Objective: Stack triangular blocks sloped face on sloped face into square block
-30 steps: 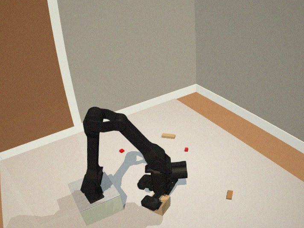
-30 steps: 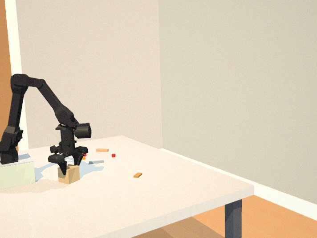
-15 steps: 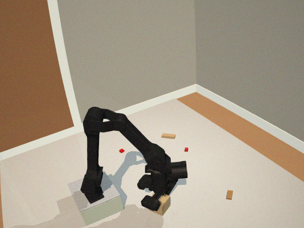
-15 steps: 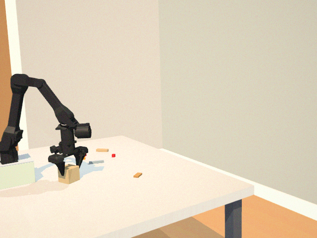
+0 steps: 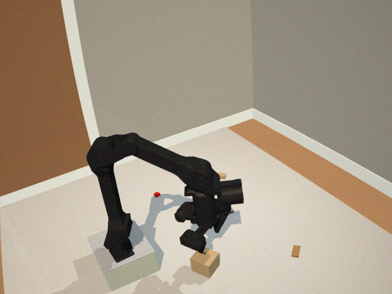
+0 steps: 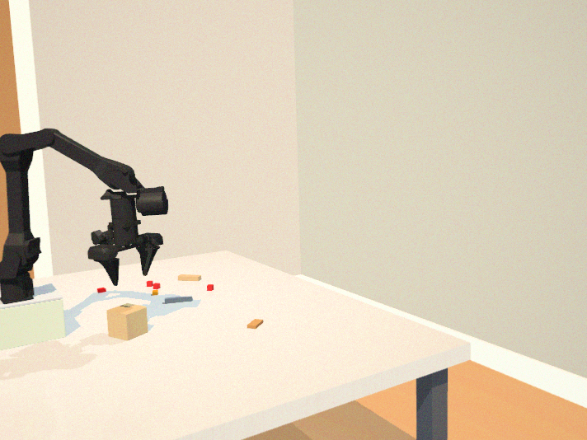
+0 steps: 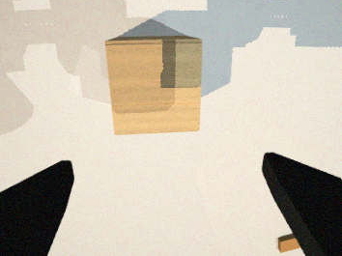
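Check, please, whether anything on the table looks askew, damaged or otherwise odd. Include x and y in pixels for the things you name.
Nothing looks plainly wrong. The square block (image 5: 205,263) (image 6: 127,321) (image 7: 156,102) stands upright on the table (image 5: 261,235) (image 6: 317,366) (image 7: 145,194), its top looking level, with no visible damage; the dark patches on it look like shadows. The open gripper (image 5: 211,241) (image 6: 129,280) (image 7: 169,165) hangs above, touching nothing.

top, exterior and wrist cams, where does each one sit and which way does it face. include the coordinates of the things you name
Top: raised off to one side, angled down across the table to the walls; the whole arm (image 5: 157,150) (image 6: 78,151) shows.
Exterior: lower, off the table's side, looking across it; the arm shows, its base end cut by the left edge.
Wrist: on the hand, looking down between two black fingertips at the square block (image 5: 205,263) (image 6: 127,321) (image 7: 155,102).
Top and exterior share the open gripper (image 5: 214,241) (image 6: 130,279) (image 7: 169,165) above the table (image 5: 261,241) (image 6: 342,362) (image 7: 145,199); all three show the block.
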